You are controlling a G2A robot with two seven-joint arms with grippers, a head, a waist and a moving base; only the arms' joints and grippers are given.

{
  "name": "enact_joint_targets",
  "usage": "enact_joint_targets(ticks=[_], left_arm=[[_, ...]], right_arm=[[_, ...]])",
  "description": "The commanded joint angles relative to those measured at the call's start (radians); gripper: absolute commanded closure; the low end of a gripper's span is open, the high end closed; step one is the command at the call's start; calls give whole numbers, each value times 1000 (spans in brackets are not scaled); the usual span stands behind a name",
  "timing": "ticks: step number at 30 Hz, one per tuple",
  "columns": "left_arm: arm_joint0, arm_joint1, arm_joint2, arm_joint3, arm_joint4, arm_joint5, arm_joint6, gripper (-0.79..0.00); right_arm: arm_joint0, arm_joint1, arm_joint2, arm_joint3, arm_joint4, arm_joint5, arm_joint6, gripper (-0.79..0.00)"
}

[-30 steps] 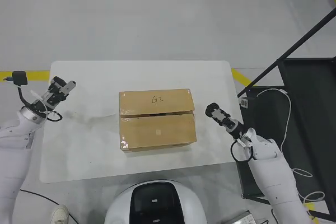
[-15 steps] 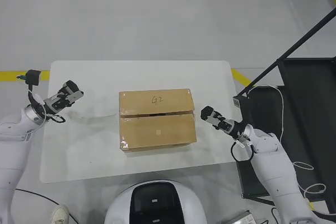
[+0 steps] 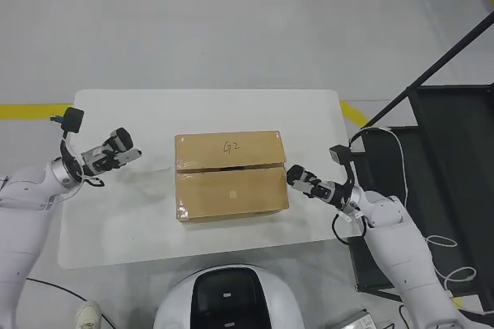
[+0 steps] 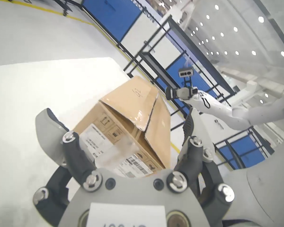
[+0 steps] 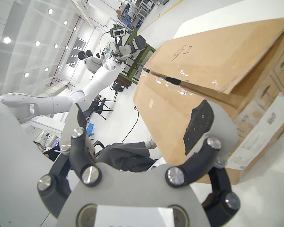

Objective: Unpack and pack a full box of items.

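Observation:
A brown cardboard box (image 3: 230,175) with its top flaps down along a middle seam stands at the centre of the white table (image 3: 206,103). My left gripper (image 3: 125,146) hovers over the table to the box's left, a gap away, and is open. From the left wrist the box's (image 4: 132,109) labelled end shows between the empty fingers (image 4: 49,124). My right gripper (image 3: 296,175) sits right at the box's right end, open with nothing held; whether it touches is unclear. In the right wrist view one pad (image 5: 200,121) lies against the view of the box (image 5: 203,67).
A black metal rack (image 3: 453,164) with cables stands just off the table's right edge, behind the right arm. Bare table surface lies in front of and behind the box. A yellow floor line (image 3: 16,109) runs past the left edge.
Both grippers have closed in on the box: the left one moved right across the table, and the right one moved left up to the box's right end.

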Motion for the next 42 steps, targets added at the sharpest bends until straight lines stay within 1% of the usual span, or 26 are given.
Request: enact_joint_targets(ticks=[1, 3, 6, 8, 10, 12, 15, 16, 24, 26, 28, 31, 34, 36, 38, 42], left_arm=[[2, 36, 33, -25, 39, 0, 7, -785], [-3, 64, 61, -38, 37, 0, 7, -785], [-22, 97, 98, -46, 1, 0, 7, -785], [-37, 107, 123, -41, -61, 0, 7, -785], [-48, 109, 171, -22, -155, 0, 7, -785], [-75, 106, 235, -2, -292, 42, -36, -785], [-144, 95, 304, 51, -483, 200, -194, -785], [-163, 92, 311, 71, -510, 226, -220, -785], [-163, 91, 311, 66, -507, 232, -217, -785], [-170, 88, 313, 38, -480, 293, -202, -785], [-178, 80, 329, 12, -515, 376, -231, -785], [-205, 63, 349, 24, -575, 462, -285, -785], [-233, 42, 369, 72, -605, 524, -285, -785], [-244, 28, 381, 90, -618, 539, -275, -785], [-246, 17, 382, 107, -680, 551, -303, -785], [-246, 17, 382, 107, -680, 551, -303, -785]], right_arm=[[-7, 16, -12, -4, 66, 20, 20, -785], [-7, 35, -13, -8, 99, 47, 47, -785], [-7, 60, -16, -3, 137, 56, 56, -785], [-1, 75, -21, 1, 128, 52, 52, -785], [7, 88, -35, 0, 114, 42, 42, -785], [18, 100, -43, 12, 84, 13, 13, -785], [18, 100, -43, 12, 84, 13, 13, -785], [18, 100, -43, 12, 84, 13, 13, -785], [18, 100, -43, 12, 84, 13, 13, -785], [18, 100, -43, 12, 84, 13, 13, -785], [18, 100, -43, 12, 84, 13, 13, -785], [18, 100, -43, 12, 84, 13, 13, -785], [18, 100, -43, 12, 84, 13, 13, -785], [18, 100, -43, 12, 84, 13, 13, -785], [18, 100, -43, 12, 84, 13, 13, -785], [18, 100, -43, 12, 84, 13, 13, -785]])
